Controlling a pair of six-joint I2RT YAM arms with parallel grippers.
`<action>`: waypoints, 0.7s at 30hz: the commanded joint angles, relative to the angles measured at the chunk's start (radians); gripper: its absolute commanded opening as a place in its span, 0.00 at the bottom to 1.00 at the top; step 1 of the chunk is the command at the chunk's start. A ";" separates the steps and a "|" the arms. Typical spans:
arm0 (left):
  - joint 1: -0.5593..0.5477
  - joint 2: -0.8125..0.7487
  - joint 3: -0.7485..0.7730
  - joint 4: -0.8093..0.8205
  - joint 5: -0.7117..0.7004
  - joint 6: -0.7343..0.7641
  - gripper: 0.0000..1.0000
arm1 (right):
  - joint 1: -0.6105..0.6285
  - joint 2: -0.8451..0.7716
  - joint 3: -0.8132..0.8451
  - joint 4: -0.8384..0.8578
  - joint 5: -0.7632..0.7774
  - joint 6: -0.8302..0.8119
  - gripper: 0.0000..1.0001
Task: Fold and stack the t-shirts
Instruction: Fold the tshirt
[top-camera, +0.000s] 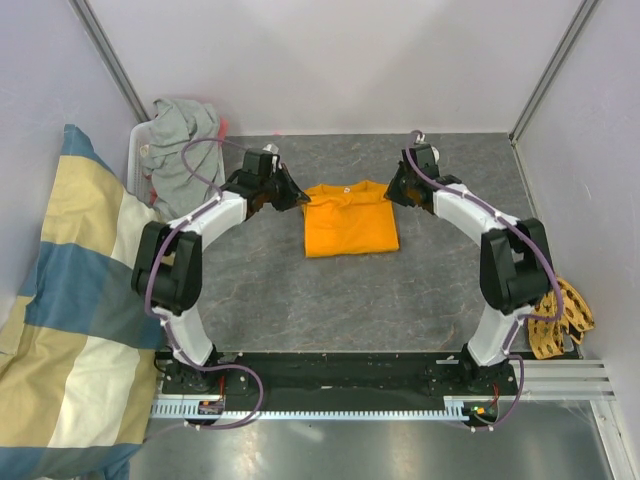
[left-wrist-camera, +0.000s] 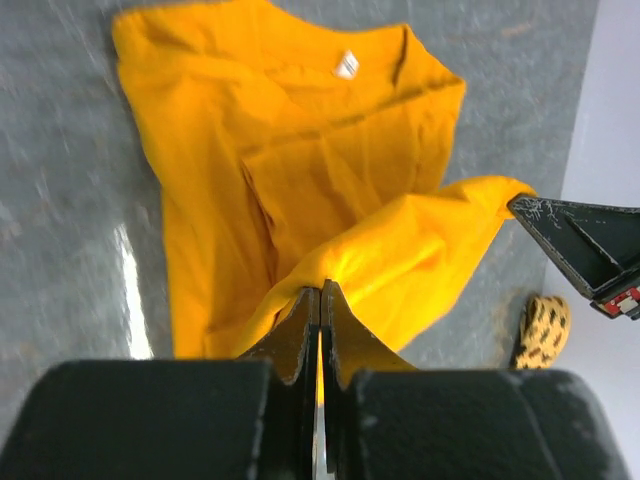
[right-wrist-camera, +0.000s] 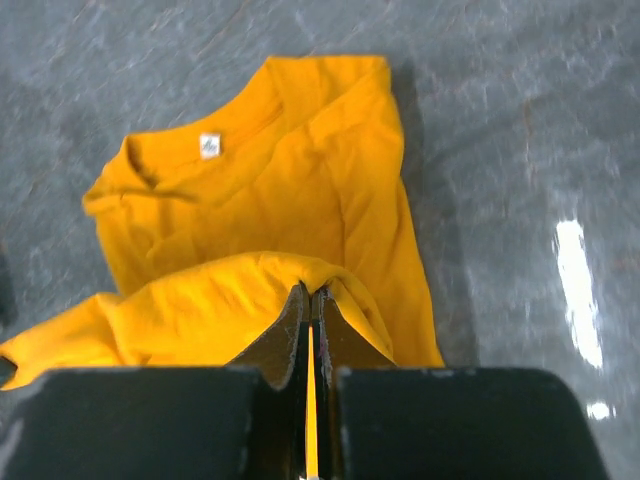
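Note:
The orange t-shirt (top-camera: 349, 222) lies partly folded at the middle back of the table, neck toward the far side. My left gripper (top-camera: 297, 193) is shut on its far left corner, and my right gripper (top-camera: 393, 188) is shut on its far right corner. In the left wrist view the pinched orange cloth (left-wrist-camera: 400, 265) stretches from my left gripper (left-wrist-camera: 321, 290) to the right gripper's fingertips (left-wrist-camera: 545, 215). In the right wrist view my right gripper (right-wrist-camera: 310, 292) pinches a raised fold of the orange t-shirt (right-wrist-camera: 280, 200). The grey t-shirt (top-camera: 180, 140) lies crumpled in a bin at the back left.
A white bin (top-camera: 137, 165) stands at the back left. A large cream-and-blue cloth (top-camera: 70, 300) hangs off the left side. A yellow thing with black spots lies at the right edge, also in the left wrist view (left-wrist-camera: 542, 325). Walls enclose the table.

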 joint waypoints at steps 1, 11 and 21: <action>0.027 0.123 0.131 0.068 0.048 0.071 0.02 | -0.038 0.133 0.155 0.086 -0.049 -0.025 0.00; 0.078 0.345 0.284 0.084 0.126 0.077 0.07 | -0.066 0.371 0.364 0.087 -0.112 -0.035 0.04; 0.217 0.263 0.298 0.068 0.138 0.071 1.00 | -0.170 0.291 0.344 0.123 -0.121 -0.071 0.68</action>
